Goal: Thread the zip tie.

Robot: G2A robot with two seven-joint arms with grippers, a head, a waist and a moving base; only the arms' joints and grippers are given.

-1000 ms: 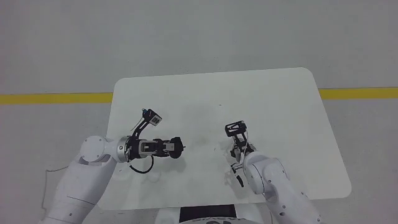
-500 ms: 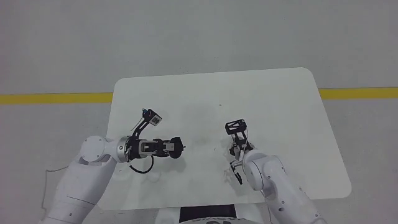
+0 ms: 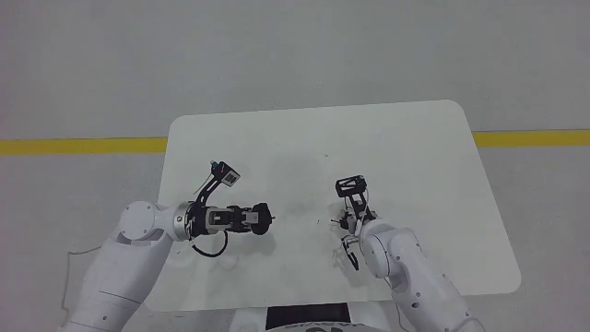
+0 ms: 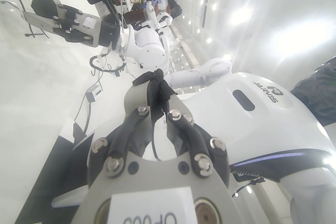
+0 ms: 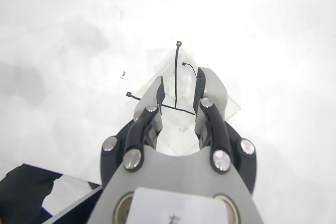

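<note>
White table (image 3: 415, 138) lay across the middle of the top view. At lower left the left gripper (image 3: 265, 217) was held level, pointing right, well apart from the right gripper (image 3: 346, 231) at lower centre. In the left wrist view, the left gripper's fingers were pressed together on a black zip tie (image 4: 153, 78) at centre frame. In the right wrist view, the right gripper's fingers stood spread on either side of a clear stand (image 5: 231, 104) at centre, with three loose zip ties (image 5: 175, 72) on and around it.

Robotics lab, humanoid robots (image 4: 164, 19), yellow floor tape (image 3: 83, 145)
</note>
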